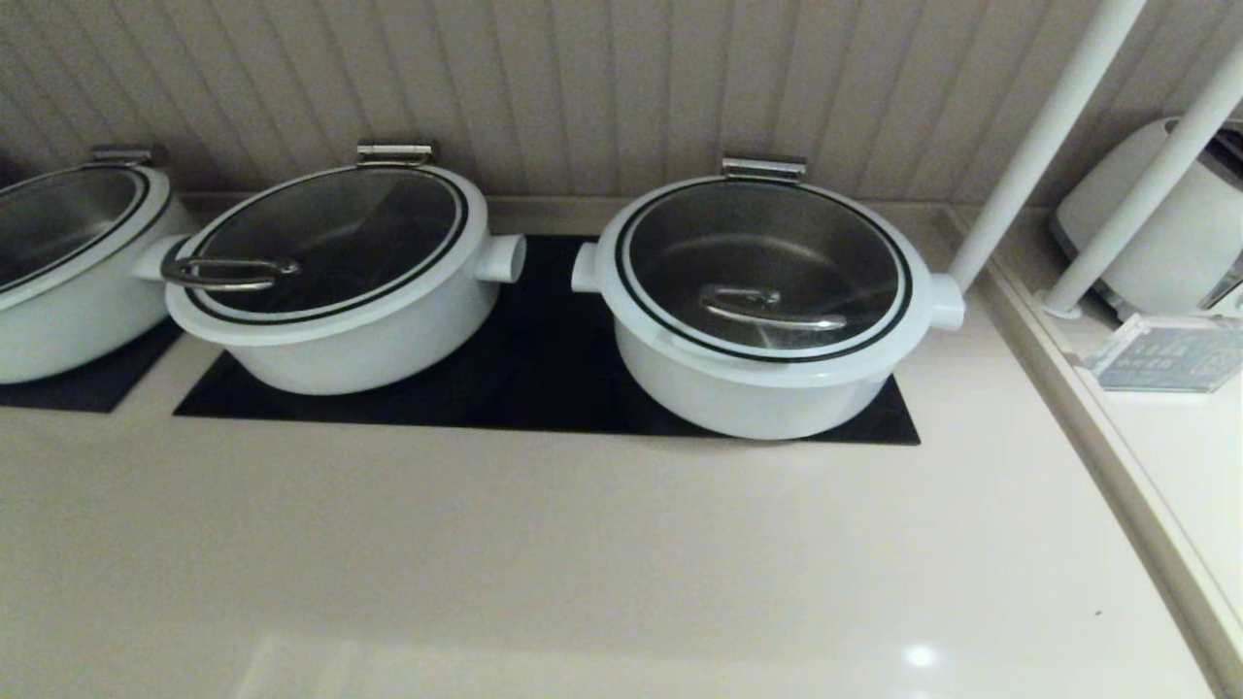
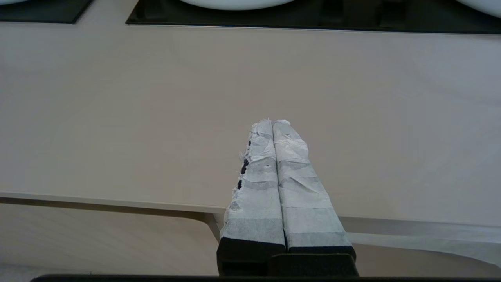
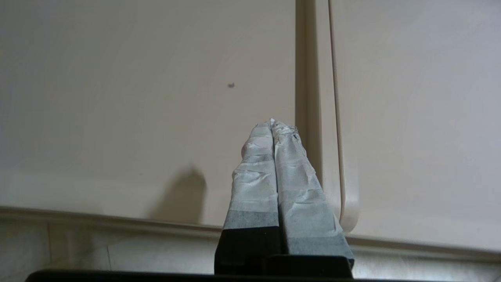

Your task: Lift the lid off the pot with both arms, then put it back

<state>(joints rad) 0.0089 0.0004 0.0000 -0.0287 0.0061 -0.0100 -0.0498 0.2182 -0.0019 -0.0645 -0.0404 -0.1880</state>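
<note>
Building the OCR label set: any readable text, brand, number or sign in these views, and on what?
None readable.
Card on the side counter, right of the pot: printed lines, too small and blurred to read.
Pot, lid, left gripper, right gripper: no markings visible.

Dim, warm indoor light from overhead. Small glare spot on counter near front edge. Faint streak reflections across glass lid. Soft shadow beside right gripper on counter. Slight softness throughout; straight lines bowed at head view edges.
</note>
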